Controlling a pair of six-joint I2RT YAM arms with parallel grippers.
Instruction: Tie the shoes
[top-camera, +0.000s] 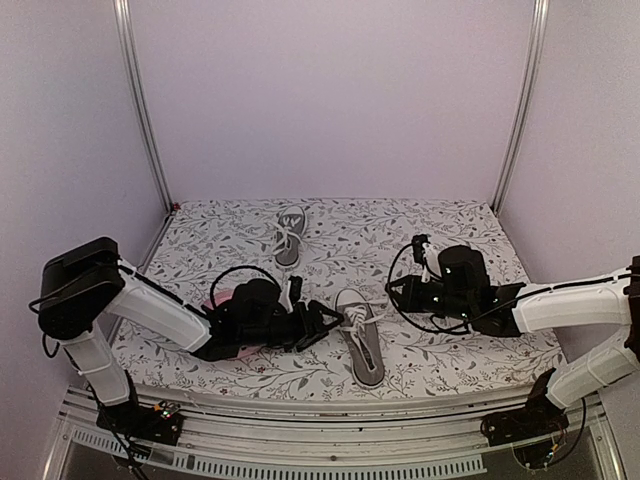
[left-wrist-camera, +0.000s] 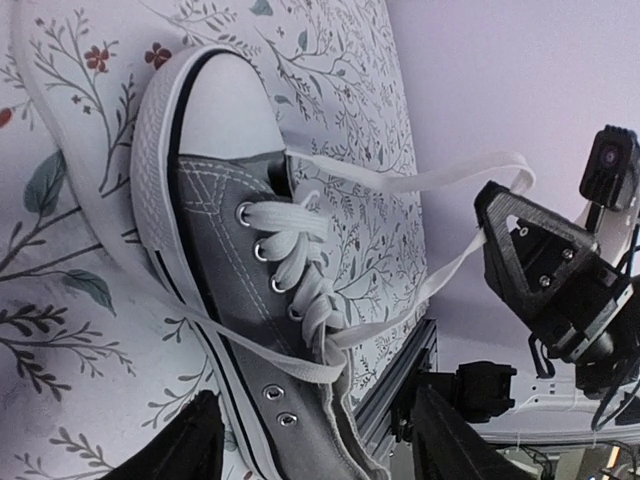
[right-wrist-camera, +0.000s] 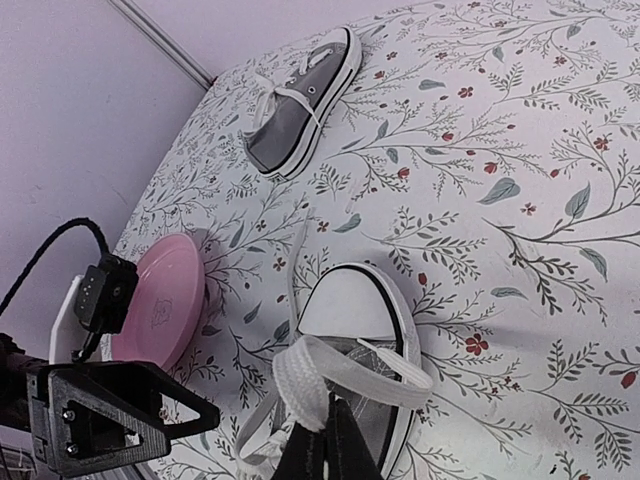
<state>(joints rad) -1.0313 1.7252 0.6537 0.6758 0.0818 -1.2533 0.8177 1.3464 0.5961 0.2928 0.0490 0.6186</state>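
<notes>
Two grey shoes lie on the flowered cloth. The near shoe (top-camera: 362, 345) (left-wrist-camera: 240, 290) (right-wrist-camera: 362, 318) lies between my grippers, and the far shoe (top-camera: 290, 235) (right-wrist-camera: 300, 100) lies at the back. My right gripper (top-camera: 394, 290) (right-wrist-camera: 330, 450) is shut on a folded white lace (right-wrist-camera: 320, 375) of the near shoe, held up just right of its toe. That lace (left-wrist-camera: 430, 178) runs slack from the eyelets to it. My left gripper (top-camera: 334, 316) (left-wrist-camera: 315, 450) stands open beside the shoe's left side, its fingers (left-wrist-camera: 185, 445) near the toe end and holding nothing.
A round pink plate (right-wrist-camera: 160, 305) (top-camera: 213, 297) lies under my left arm, left of the near shoe. The metal front rail (top-camera: 330, 420) runs close behind the shoe's heel. White walls and corner posts (top-camera: 140, 100) close in the cloth.
</notes>
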